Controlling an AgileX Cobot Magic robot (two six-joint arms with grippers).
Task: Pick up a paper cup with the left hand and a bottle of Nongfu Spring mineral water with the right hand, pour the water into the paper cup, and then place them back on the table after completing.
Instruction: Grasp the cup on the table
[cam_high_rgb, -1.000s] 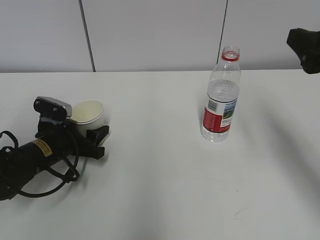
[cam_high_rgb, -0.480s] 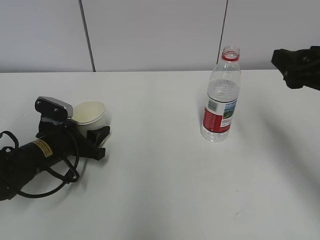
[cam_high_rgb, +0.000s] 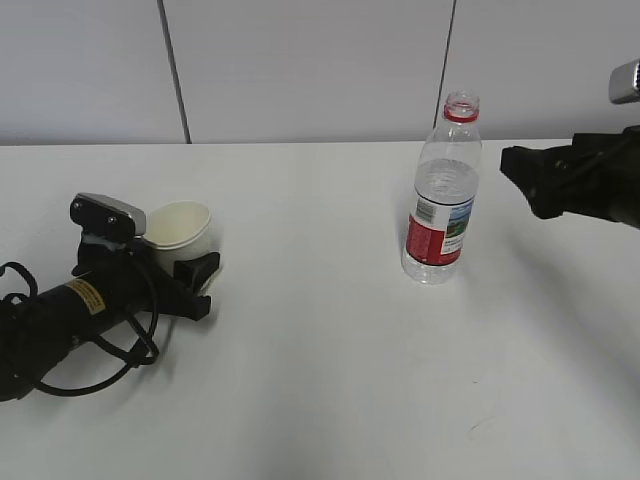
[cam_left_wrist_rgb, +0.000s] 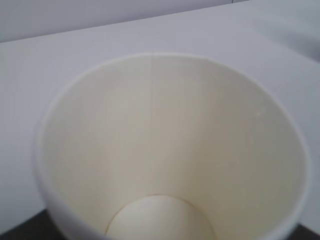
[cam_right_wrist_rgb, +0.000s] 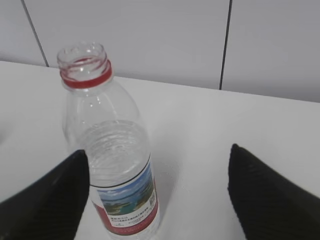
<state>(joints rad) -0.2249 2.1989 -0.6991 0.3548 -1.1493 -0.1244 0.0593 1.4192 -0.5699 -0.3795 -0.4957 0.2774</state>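
Note:
The paper cup (cam_high_rgb: 181, 231) is white and empty and sits at the left between the fingers of the left hand, the black arm with a yellow sticker. The left gripper (cam_high_rgb: 190, 262) is shut on it, low over the table (cam_high_rgb: 320, 380). The cup's inside fills the left wrist view (cam_left_wrist_rgb: 165, 150), and the fingers just show at the bottom corners there. The uncapped Nongfu Spring bottle (cam_high_rgb: 441, 200), with a red label and clear water (cam_high_rgb: 447, 182), stands upright right of centre. The right gripper (cam_high_rgb: 525, 185) is open, just right of the bottle and apart from it. In the right wrist view the bottle (cam_right_wrist_rgb: 117, 165) stands by the left finger of the gripper (cam_right_wrist_rgb: 157, 200).
A grey panelled wall (cam_high_rgb: 300, 70) runs along the table's far edge. Loose black cables (cam_high_rgb: 100, 350) loop on the table by the left arm.
The right gripper has come in from the upper right edge, moving left and down toward the bottle. The cup sits as before in the left gripper; the left arm has barely moved.

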